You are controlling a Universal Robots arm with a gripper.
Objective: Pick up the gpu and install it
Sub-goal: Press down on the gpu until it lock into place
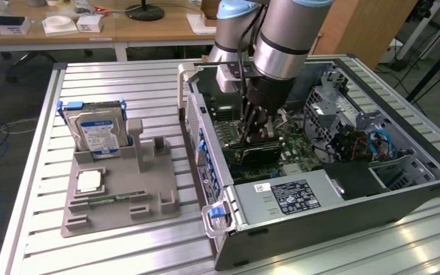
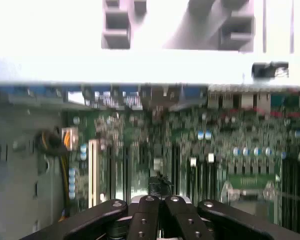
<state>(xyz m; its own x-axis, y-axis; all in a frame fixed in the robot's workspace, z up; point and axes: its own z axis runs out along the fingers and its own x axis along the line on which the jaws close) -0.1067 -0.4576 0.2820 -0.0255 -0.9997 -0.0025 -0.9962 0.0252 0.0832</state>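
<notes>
No wording can be read anywhere. The hard drive [image 1: 98, 136] carries a blue and white label, and the power supply [image 1: 290, 196] a white and a dark sticker, their print too small to read.

Black gpu [image 1: 256, 152] stands upright inside the case

Black multi-link gripper [image 2: 160, 210] in foreground, linkage bars drawn together at centre, fingers closed. Just beyond it, green motherboard [image 2: 140, 150] crowded with small components, dark parallel slots and one pale cream slot [image 2: 94, 170]. Yellow and orange cable bundle [image 2: 57, 142] beside grey metal case wall [image 2: 20, 165]. Row of rear port connectors [image 2: 155, 94] along board's far edge. Past that, bright washed-out surface with grey moulded holder [image 2: 180, 22].
</notes>
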